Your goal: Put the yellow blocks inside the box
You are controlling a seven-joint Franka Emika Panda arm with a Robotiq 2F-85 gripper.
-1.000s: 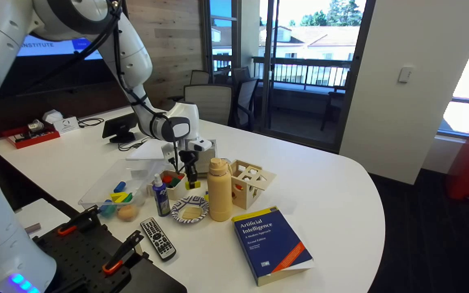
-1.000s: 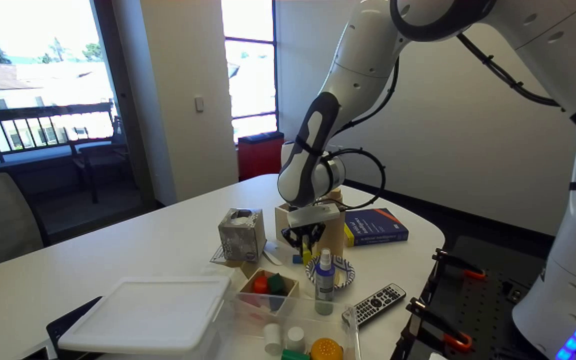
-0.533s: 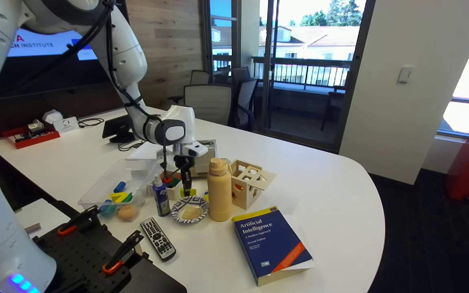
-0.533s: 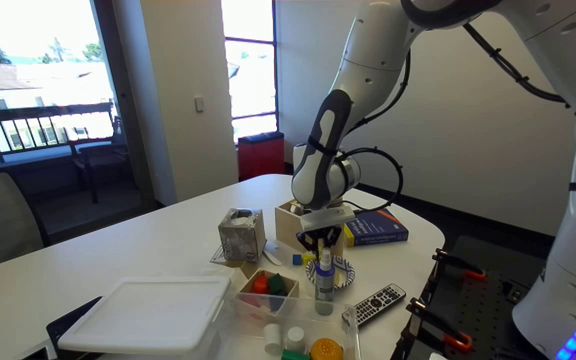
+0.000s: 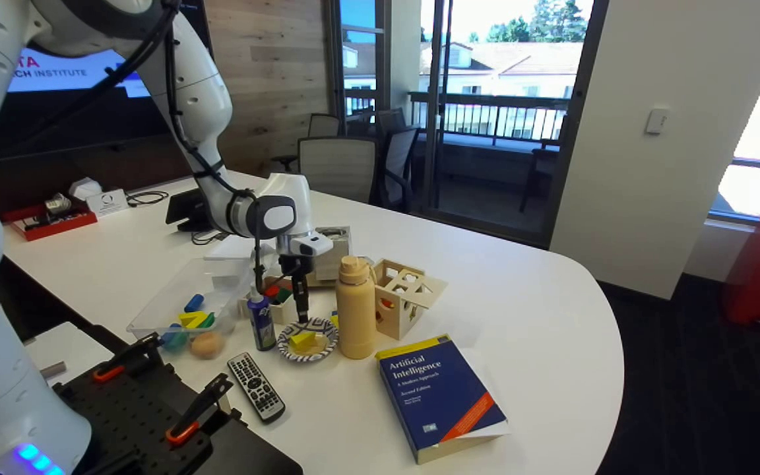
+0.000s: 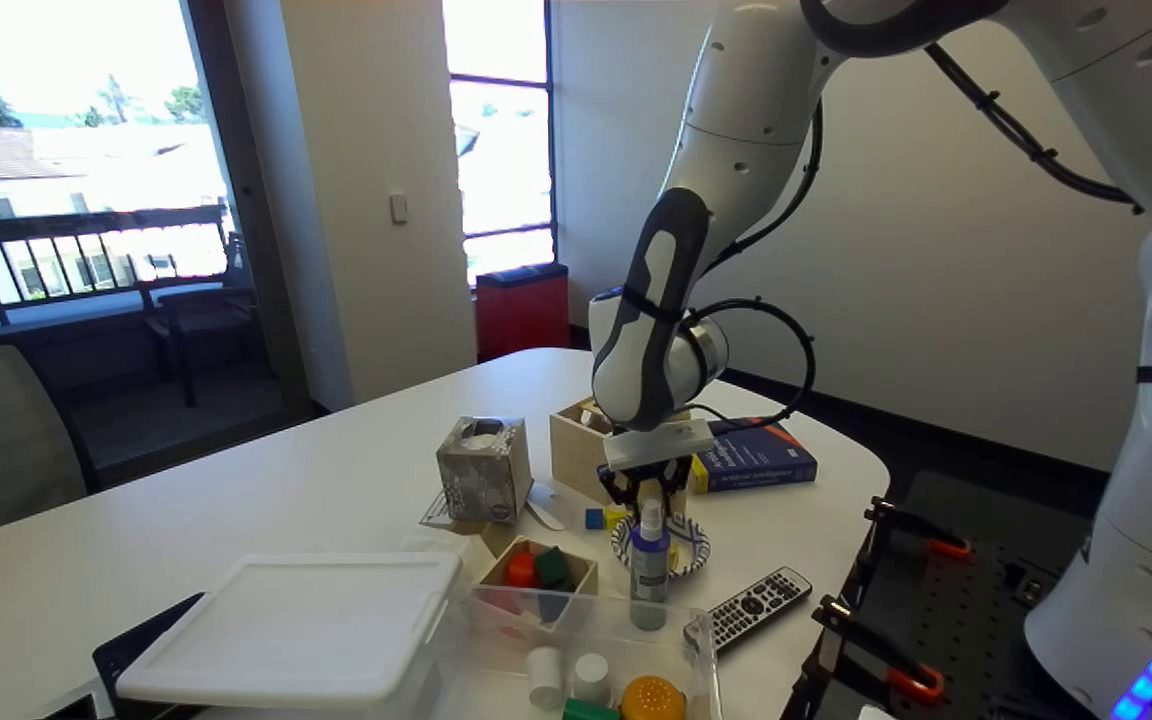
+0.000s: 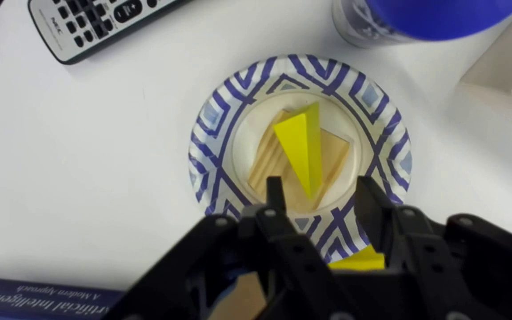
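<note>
A white table (image 5: 525, 310) carries the things, and the white robot arm (image 5: 195, 99) reaches out over it. A clear plastic bin (image 5: 163, 293) stands on the table, open at the top. The wooden box (image 6: 576, 460), with shaped cut-outs in its sides, stands near the tall tan bottle (image 5: 355, 316); a panel (image 5: 434, 290) with its own cut-outs lies askew over its top and juts past an edge. A thick blue book (image 5: 443, 399) lies flat, cover up, and a grey patterned carton (image 6: 486, 475) stands upright.

The pincer (image 7: 320, 189) hangs pointing down at the edge of the patterned bowl (image 7: 214, 120), its two fingers spread apart and gripping nothing. A small open tray (image 5: 285, 313) holds a red piece (image 6: 522, 570) and a green piece (image 6: 553, 567). The spray bottle (image 5: 261, 326) stands upright near both tray and bowl; the remote control (image 5: 256, 387) lies flat.

A yellow wedge (image 7: 298, 142) rests in the bowl, on top of a piece of pale wood (image 7: 267, 173). A second yellow block (image 7: 362, 260) is on the table just past the bowl's rim, partly hidden in the wrist view; in an exterior view it shows beside a small blue block (image 6: 594, 519). A yellow piece (image 5: 193, 319) lies inside the clear bin.
</note>
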